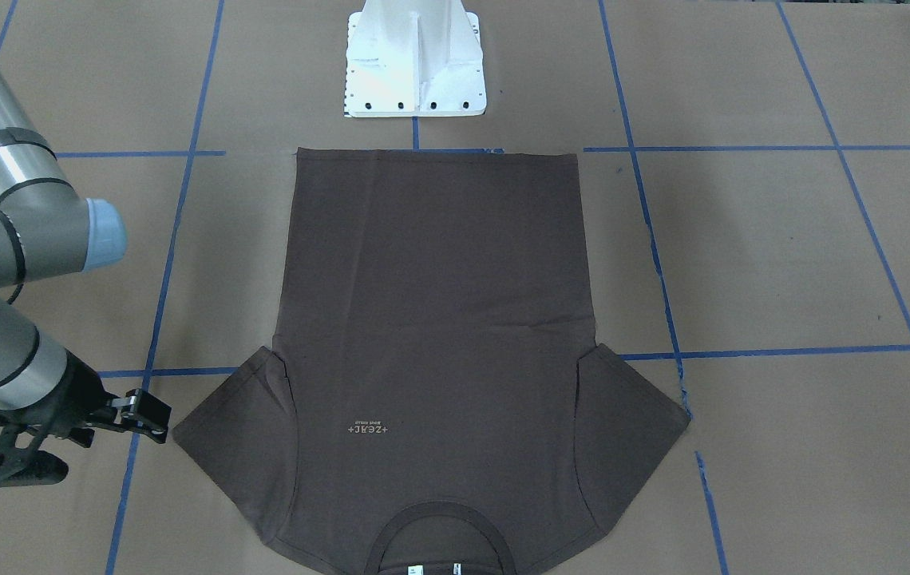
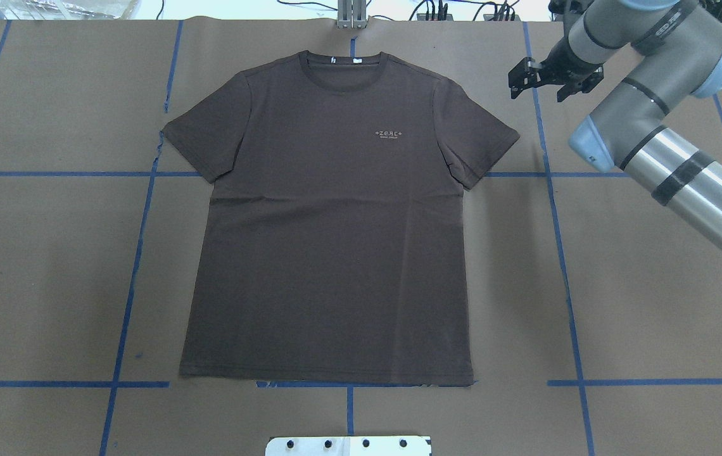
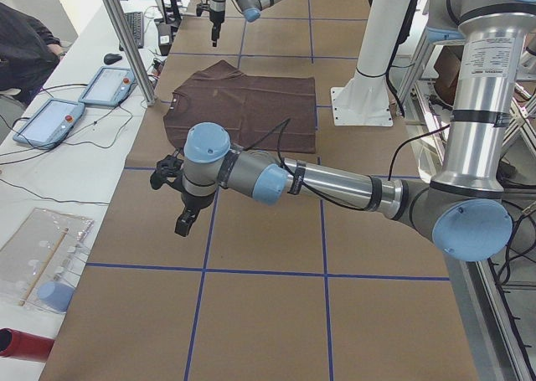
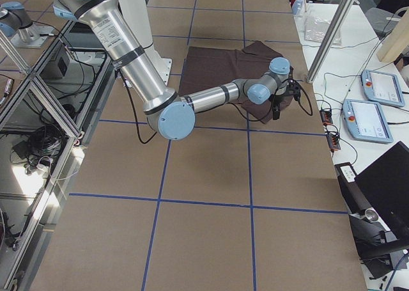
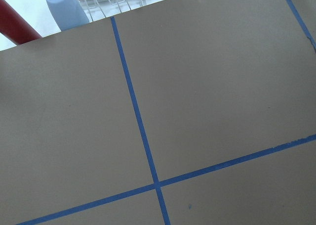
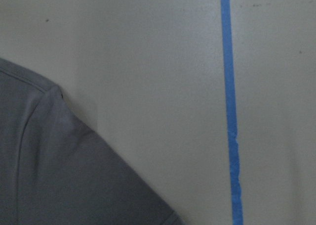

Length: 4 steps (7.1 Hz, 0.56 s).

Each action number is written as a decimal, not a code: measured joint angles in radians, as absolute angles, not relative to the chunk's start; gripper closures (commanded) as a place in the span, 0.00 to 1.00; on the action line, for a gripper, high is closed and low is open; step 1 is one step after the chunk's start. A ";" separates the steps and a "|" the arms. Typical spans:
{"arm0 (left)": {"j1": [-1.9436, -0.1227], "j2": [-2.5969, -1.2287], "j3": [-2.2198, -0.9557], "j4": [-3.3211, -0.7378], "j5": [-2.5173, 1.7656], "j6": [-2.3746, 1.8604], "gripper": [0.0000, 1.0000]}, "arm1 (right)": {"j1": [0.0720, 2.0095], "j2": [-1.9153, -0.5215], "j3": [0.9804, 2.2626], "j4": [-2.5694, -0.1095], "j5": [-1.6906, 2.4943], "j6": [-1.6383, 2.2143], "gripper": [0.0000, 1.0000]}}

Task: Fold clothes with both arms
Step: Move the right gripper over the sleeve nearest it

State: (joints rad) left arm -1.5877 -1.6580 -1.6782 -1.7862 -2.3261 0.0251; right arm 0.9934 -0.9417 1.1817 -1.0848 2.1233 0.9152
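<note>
Overhead exterior: T-shirt (image 2: pixel 335 240) lies flat, front up, middle of table (image 2: pixel 50 253). Collar at 12 o'clock, hem at 6. Right gripper (image 2: pixel 529 79) hangs at 2 o'clock from shirt, just past sleeve (image 2: pixel 481 139). Fingers look apart, hold nothing.

Exterior left: left gripper (image 3: pixel 180 203) over bare table, well apart from shirt. Apart or closed, cannot tell.

Right wrist-mounted: sleeve edge at 8 o'clock, blue tape line (image 6: pixel 229 111) at 3.

Tip: left gripper should come close first. Then both go low, pinch edges together, lift evenly so cloth stays smooth.
</note>
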 measured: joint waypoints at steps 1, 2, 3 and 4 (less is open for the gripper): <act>-1.587 -1.665 -1.671 -1.787 -2.326 0.025 0.00 | 0.969 -0.936 1.144 -1.051 2.113 0.949 0.00; -1.586 -1.669 -1.669 -1.787 -2.328 0.026 0.00 | 0.958 -0.931 1.119 -1.039 2.109 0.960 0.00; -1.586 -1.670 -1.668 -1.787 -2.328 0.026 0.00 | 0.952 -0.924 1.098 -1.035 2.108 0.962 0.00; -1.587 -1.670 -1.668 -1.788 -2.328 0.027 0.00 | 0.947 -0.919 1.083 -1.034 2.107 0.961 0.01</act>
State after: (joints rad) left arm -1.5870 -1.6702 -1.6676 -1.7878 -2.3285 0.0271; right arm 0.9466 -0.9189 1.0828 -1.0344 2.1071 0.9612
